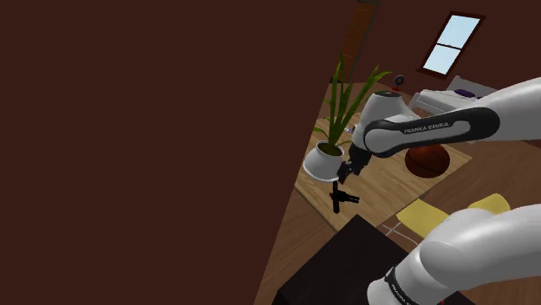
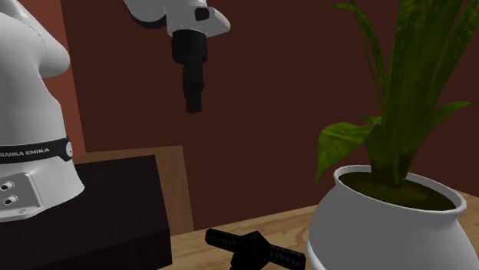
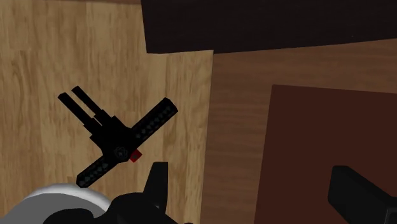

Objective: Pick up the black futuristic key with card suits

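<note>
We saw dim, warm-toned renders. In the shoulder view, the brightest spot was a pale blue window (image 1: 451,42), while a broad dark brown wall (image 1: 130,130) lay in flat, even shade. The white arm (image 1: 507,108) carried soft highlights on top and grey shading beneath. In the second exterior view, the white pot (image 2: 384,230) was lit from above, its underside turning grey. In the wrist view, the light wooden surface (image 3: 44,63) was evenly lit, and the black key (image 3: 118,143) on it read as a nearly flat silhouette.
</note>
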`<act>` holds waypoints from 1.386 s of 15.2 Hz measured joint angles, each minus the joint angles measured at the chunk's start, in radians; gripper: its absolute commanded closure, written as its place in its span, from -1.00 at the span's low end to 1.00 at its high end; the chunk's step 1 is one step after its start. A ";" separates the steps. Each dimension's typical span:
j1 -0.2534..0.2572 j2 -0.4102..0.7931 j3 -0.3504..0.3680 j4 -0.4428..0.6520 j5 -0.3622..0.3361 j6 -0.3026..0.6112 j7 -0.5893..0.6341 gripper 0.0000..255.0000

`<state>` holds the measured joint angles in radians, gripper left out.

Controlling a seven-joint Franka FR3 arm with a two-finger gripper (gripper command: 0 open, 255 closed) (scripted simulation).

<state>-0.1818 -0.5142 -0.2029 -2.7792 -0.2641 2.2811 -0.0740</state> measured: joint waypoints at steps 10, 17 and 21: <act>-0.040 0.431 -0.144 0.059 0.000 0.451 -0.150 -1.00; -0.155 0.758 -0.077 0.193 0.289 0.690 -0.453 -1.00; -0.274 0.891 0.022 0.280 0.370 0.757 -0.550 -1.00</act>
<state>-0.4562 0.3764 -0.1810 -2.4989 0.1059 3.0381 -0.6235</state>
